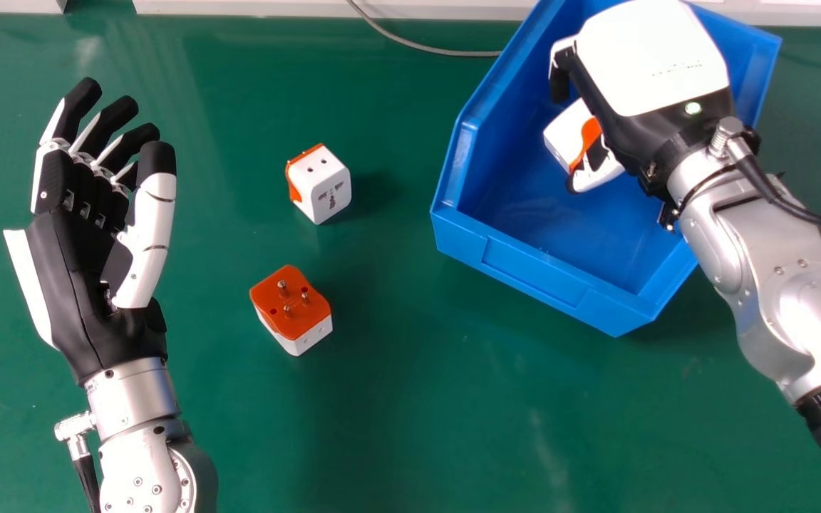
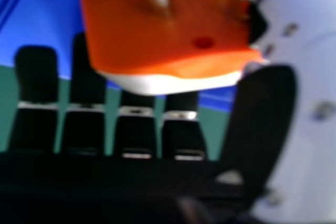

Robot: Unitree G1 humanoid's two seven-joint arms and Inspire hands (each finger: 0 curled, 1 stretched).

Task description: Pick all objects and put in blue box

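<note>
Green table (image 1: 410,427) lies under it all. Your held plug (image 1: 562,135) is inside the blue box (image 1: 539,281), pinched by your right hand (image 1: 653,64) — if its thumb snags, the plug could tip. Pull away low and your arm may bump the box. Outside sit the white-faced plug (image 1: 321,184) and orange-topped plug (image 1: 291,310) — then your open left hand (image 1: 72,278).

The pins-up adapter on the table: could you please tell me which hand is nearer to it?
Left. The left hand is to the left of the adapter; the right hand is farther off, forward and to the right, over the blue box.
</note>
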